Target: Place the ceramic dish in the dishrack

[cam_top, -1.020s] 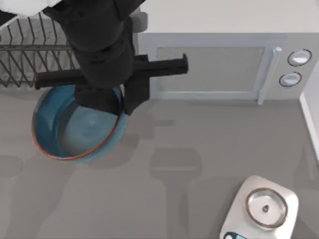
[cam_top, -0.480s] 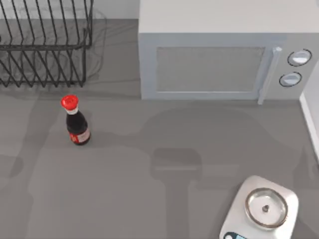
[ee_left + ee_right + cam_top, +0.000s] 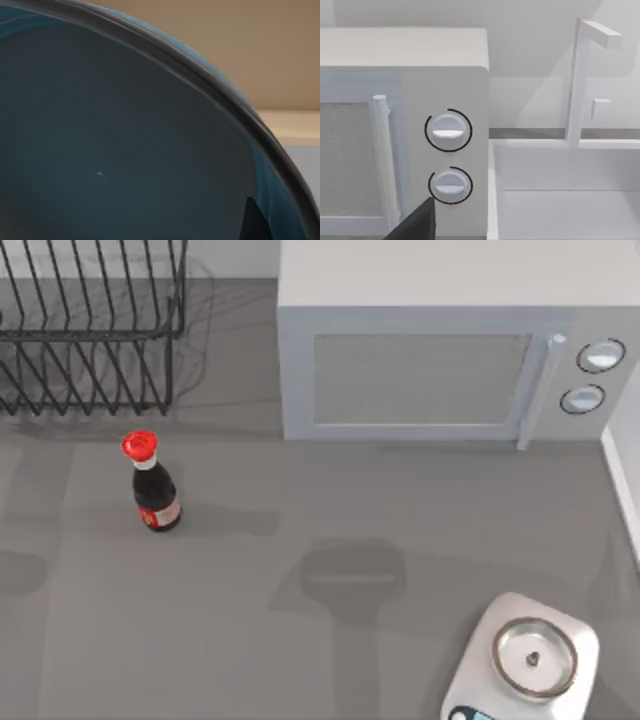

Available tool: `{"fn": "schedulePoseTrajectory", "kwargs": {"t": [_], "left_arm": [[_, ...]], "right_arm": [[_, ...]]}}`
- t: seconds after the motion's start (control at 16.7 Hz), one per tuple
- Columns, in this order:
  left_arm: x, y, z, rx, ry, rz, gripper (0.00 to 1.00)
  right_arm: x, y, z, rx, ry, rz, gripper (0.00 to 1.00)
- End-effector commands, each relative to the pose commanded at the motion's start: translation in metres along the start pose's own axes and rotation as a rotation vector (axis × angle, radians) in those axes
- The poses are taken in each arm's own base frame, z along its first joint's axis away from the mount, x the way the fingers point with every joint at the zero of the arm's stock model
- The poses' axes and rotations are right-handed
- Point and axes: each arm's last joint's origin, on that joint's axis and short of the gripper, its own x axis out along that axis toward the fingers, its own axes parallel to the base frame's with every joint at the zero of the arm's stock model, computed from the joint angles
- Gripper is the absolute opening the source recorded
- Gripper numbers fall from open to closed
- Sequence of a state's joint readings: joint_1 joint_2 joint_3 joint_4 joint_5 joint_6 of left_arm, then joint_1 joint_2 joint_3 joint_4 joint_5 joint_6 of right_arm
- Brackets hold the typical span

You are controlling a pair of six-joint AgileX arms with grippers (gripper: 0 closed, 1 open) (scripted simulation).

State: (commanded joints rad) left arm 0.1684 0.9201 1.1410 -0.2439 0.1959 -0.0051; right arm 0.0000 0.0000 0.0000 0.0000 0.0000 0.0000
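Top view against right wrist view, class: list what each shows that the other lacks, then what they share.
Top view alone: the black wire dishrack at the back left, a dark glass bottle with a red cap standing in front of it, and a white kitchen scale with a round silver plate at the front right. Right wrist view alone: a white sink basin with its squared white tap. Shared: the white microwave with two round knobs.

Dishrack [image 3: 90,325] left of microwave [image 3: 440,360], bottle [image 3: 152,483] before dishrack

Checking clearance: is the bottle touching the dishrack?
Apart. The top view shows bare table between the bottle and the dishrack front bars.
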Motion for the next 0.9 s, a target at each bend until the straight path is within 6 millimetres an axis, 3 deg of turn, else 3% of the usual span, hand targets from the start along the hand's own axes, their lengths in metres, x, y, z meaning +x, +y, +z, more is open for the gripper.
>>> {"fn": "schedulePoseTrajectory", "kwargs": {"t": [0.12,0.48,0.66,0.9], "left_arm": [[-0.007,0.001,-0.002,0.022,-0.02,0.001,0.0],[-0.002,0.001,-0.003,0.021,-0.019,0.0,0.0],[0.029,0.005,-0.011,0.019,-0.017,0.0,0.0],[0.099,0.014,-0.047,0.019,-0.012,0.003,0.0]], "right_arm": [[0.0,0.0,0.0,0.0,0.0,0.0,1.0],[0.0,0.0,0.0,0.0,0.0,0.0,1.0],[0.0,0.0,0.0,0.0,0.0,0.0,1.0],[0.0,0.0,0.0,0.0,0.0,0.0,1.0]]}}
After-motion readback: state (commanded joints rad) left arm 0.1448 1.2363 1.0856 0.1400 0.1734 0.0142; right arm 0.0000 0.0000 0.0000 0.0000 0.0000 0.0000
